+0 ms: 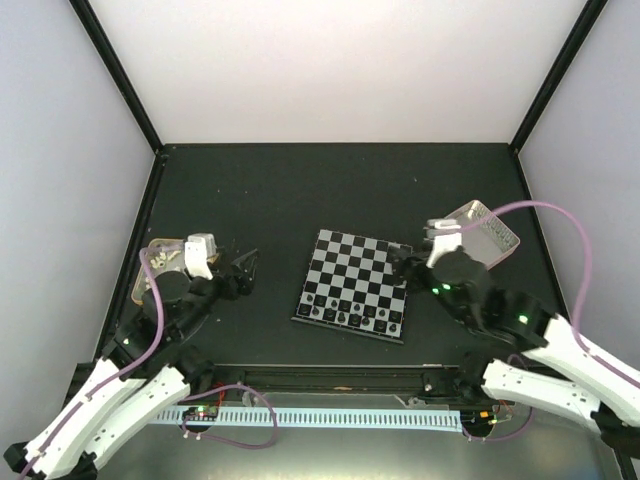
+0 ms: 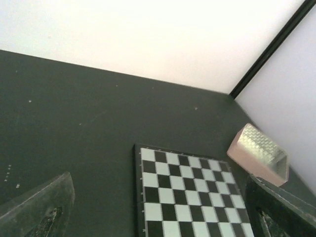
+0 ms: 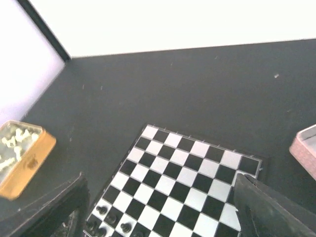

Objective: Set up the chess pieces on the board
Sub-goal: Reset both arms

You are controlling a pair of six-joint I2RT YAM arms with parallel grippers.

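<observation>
Chess pieces (image 1: 350, 316): tiny black figures, found ranked along the near rows of the board (image 1: 356, 262), mid-worktop. Judged light, rigid, slippery and easily toppled; best pinched at the waist. Left gripper (image 1: 244, 271) and right gripper (image 1: 401, 268) were recorded spread and empty.

A dark, matte worktop (image 1: 260, 200) fills the middle of the overhead frame, flecked with a few pale specks. A bright white back wall (image 1: 340, 70) spans the top, between a pale lilac-grey left wall (image 1: 50, 180) and right wall (image 1: 600, 170). Black corner posts (image 1: 115, 72) slant in from the upper corners. A pale slotted strip (image 1: 330, 415) crosses the bottom. The light is soft and even.
</observation>
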